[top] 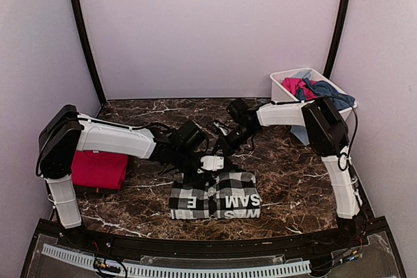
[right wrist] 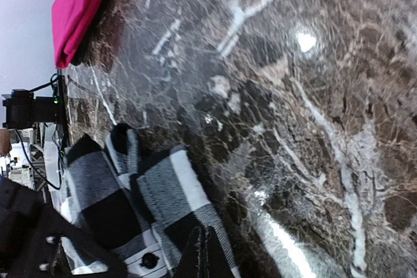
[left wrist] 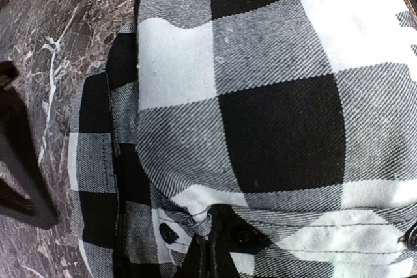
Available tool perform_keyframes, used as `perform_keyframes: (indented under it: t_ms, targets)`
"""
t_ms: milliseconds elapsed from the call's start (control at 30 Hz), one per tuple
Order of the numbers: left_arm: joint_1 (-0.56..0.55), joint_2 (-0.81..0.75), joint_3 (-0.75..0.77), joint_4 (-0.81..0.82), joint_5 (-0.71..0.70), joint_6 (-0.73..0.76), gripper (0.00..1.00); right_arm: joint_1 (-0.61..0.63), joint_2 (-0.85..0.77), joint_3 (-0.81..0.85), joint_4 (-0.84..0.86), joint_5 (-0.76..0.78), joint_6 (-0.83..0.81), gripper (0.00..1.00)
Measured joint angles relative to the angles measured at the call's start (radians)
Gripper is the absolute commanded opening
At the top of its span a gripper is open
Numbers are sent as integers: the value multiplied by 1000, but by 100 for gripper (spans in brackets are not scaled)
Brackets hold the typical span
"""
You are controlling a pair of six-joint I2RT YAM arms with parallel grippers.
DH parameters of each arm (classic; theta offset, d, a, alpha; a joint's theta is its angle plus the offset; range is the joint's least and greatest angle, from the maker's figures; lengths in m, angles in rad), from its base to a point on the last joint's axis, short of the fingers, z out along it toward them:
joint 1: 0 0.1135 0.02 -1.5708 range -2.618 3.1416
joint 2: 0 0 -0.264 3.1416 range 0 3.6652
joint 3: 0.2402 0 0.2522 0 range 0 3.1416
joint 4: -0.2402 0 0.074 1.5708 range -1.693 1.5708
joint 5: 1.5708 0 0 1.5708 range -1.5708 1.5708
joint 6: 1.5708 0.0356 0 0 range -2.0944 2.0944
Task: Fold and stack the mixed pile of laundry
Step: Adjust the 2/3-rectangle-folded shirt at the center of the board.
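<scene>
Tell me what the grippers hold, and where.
Both the left gripper and right gripper appear shut on the checked shirt, pinching its buttoned far edge.

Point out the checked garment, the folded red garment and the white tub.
checked garment point(top: 195, 198): top external view, left checked panel
folded red garment point(top: 98, 168): top external view, middle of top
white tub point(top: 279, 89): top external view, left wall

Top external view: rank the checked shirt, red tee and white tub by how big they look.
1. Checked shirt and tub: they look about alike. The tub sits farther back and the right arm covers part of it, so I won't rank them.
2. Red tee: smallest, though the left arm hides its upper edge.
</scene>
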Motion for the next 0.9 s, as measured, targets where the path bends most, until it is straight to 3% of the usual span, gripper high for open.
perform_keyframes:
  t_ms: [167,533,900]
  targets:
    - [6,-4,26,-13,-20,11,0,5,85,0,-7,-30,-10,0]
    - [95,-4,116,-20,-41,62,0,4,86,0,-4,-35,-13,0]
    - [117,14,97,98,-60,105,0,4,86,0,-5,-45,-15,0]
